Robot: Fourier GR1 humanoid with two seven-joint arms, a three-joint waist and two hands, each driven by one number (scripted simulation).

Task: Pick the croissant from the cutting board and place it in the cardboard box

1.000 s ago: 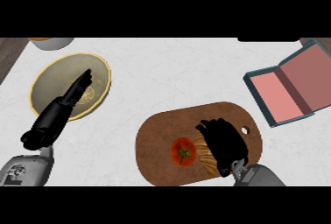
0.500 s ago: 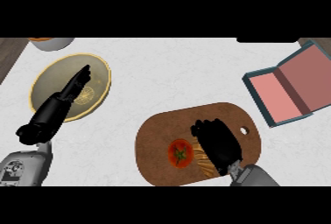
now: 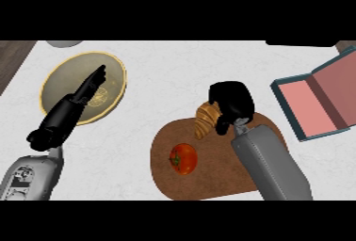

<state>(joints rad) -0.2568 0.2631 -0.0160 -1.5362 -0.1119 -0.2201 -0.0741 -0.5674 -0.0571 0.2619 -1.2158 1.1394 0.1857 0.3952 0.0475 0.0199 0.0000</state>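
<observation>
The golden-brown croissant (image 3: 204, 120) shows in the head view at the far edge of the brown cutting board (image 3: 215, 176), partly hidden by my right hand (image 3: 230, 100). That hand is curled round it from the right, and its grey forearm crosses the board's right half. The cardboard box (image 3: 321, 96), dark teal outside with a pink inside and its lid open, lies at the right edge, apart from the hand. My left hand (image 3: 72, 109) rests open at the left, fingers straight, over a plate.
A red tomato (image 3: 183, 158) lies on the left part of the cutting board. A round yellow-rimmed plate (image 3: 61, 75) sits at the far left under the left hand. A grey object (image 3: 64, 44) peeks in at the top left. White counter lies between board and box.
My right hand has moved toward the far edge of the board and looks raised, with the croissant now showing beside it. The left hand has barely shifted.
</observation>
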